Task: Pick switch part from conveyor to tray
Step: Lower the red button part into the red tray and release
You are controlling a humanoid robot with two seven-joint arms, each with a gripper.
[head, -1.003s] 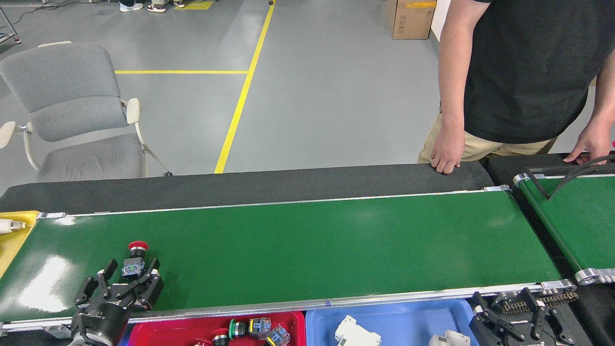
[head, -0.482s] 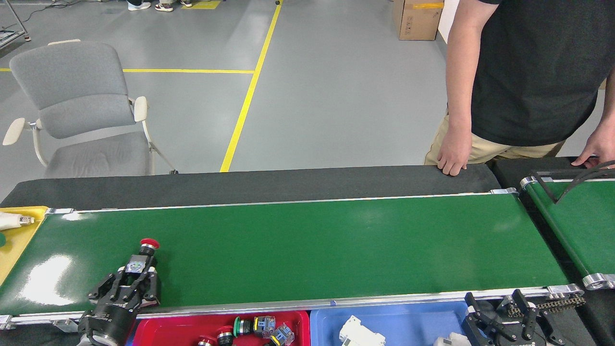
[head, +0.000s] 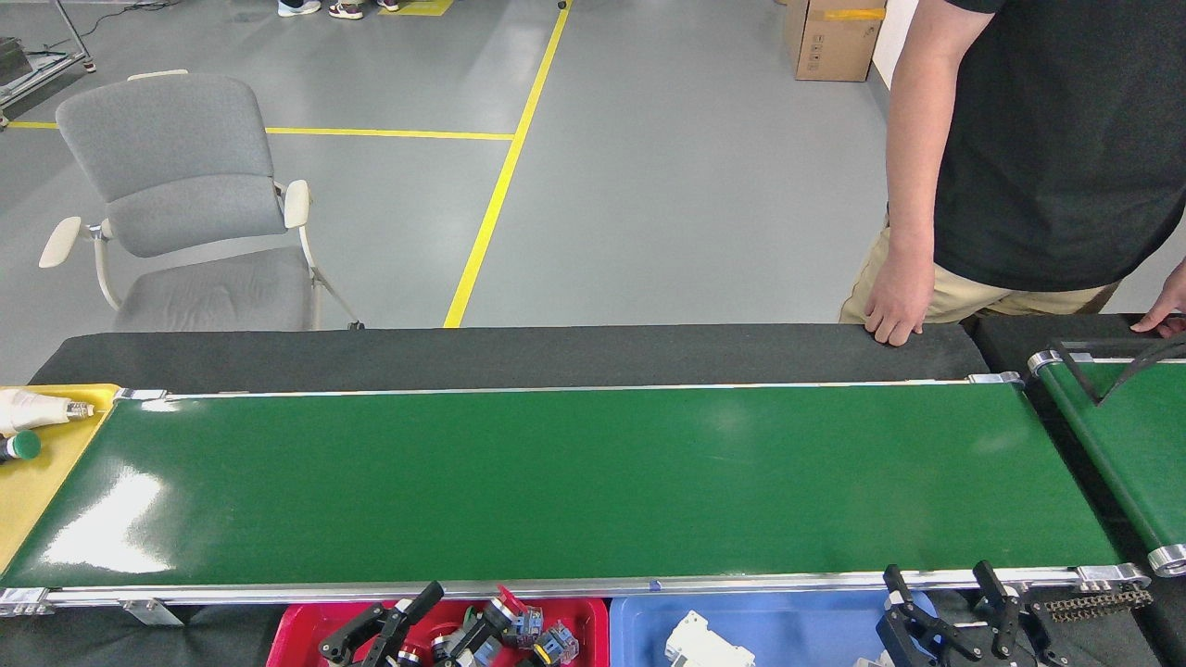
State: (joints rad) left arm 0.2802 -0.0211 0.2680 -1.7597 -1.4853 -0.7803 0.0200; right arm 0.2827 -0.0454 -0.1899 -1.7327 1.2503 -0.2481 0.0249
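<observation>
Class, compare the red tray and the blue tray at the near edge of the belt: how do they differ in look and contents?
The red tray holds a jumble of small push-button switch parts; the blue tray holds a blocky white part. The left gripper is over the red tray; the right gripper is past the blue tray's right end. Both sit beside each other below the conveyor.

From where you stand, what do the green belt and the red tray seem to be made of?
The green belt looks like smooth rubber or PVC with a glossy finish: it mirrors white glare at its left end. Its side rails look like bare brushed aluminium, silvery and dull. The red tray seems to be moulded plastic, uniformly coloured with a rounded rim.
</observation>
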